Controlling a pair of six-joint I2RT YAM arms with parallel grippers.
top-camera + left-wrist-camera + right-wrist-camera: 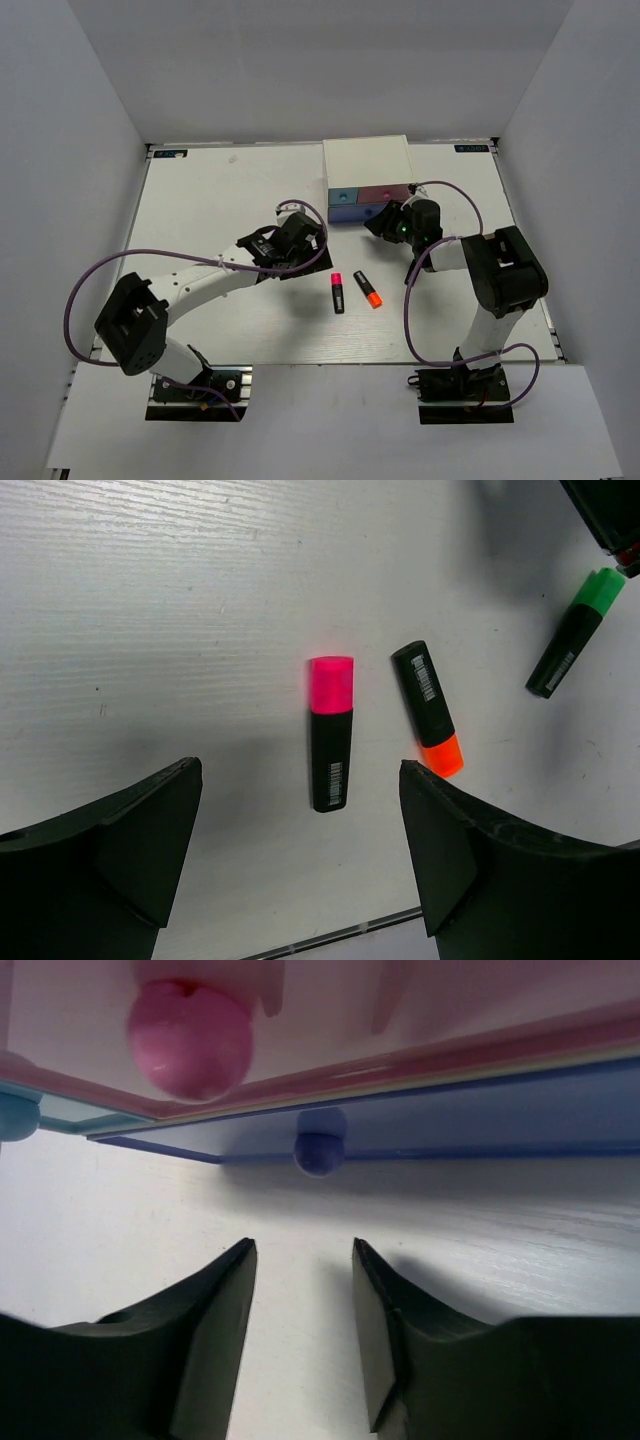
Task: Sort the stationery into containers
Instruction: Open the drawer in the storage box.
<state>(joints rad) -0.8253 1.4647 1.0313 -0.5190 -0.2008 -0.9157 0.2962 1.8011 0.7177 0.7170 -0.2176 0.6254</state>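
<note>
The white worktop carries a white cabinet at its far edge, with the light blue drawer, pink drawer and blue-violet drawer facing the arms. The right claw, narrowed to a slim gap and empty, hovers just before the blue-violet drawer's knob, while the left claw hangs spread wide and empty above the pink-capped highlighter. That one lies on the worktop just beside the orange-capped highlighter, not touching it, and the green-capped highlighter lies farther off, near what is probably the right arm.
</note>
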